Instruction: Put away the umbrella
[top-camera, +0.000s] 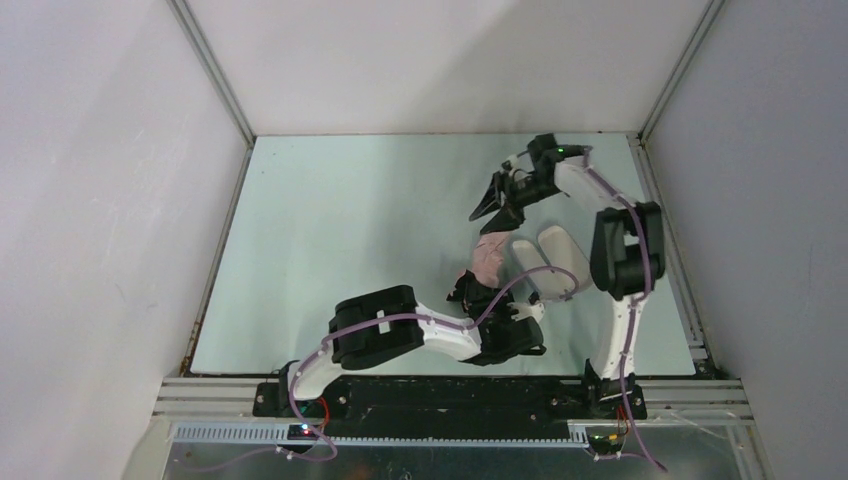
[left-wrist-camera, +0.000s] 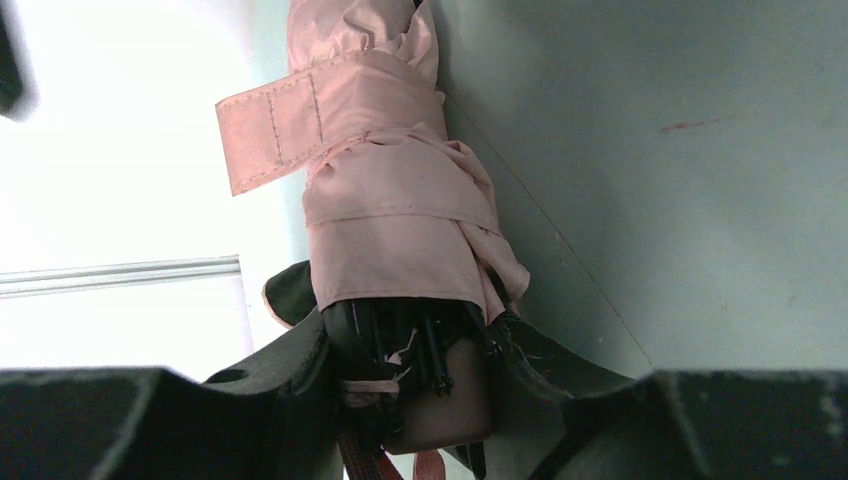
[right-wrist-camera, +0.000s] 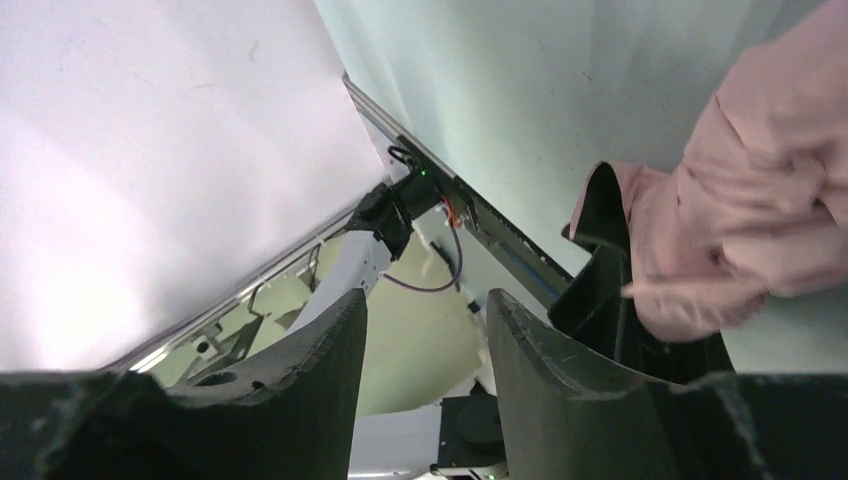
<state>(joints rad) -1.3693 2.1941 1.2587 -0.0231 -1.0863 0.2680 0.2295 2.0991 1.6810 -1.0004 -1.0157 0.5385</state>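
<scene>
The umbrella (left-wrist-camera: 390, 230), folded and strapped, is being held over the right side of the counter (top-camera: 350, 220), just beside the case (top-camera: 556, 262). The left end effector (left-wrist-camera: 410, 345) is pinching its handle end. The right end effector (right-wrist-camera: 425, 310) is standing spread, gripping nothing. Supported at one end only, the umbrella is likely risking a pivot or slip, and its projecting strap tab (left-wrist-camera: 265, 130) is risking a snag on the case.

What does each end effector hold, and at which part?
Left end effector: the umbrella, at its handle end. Right end effector: nothing, open.
</scene>
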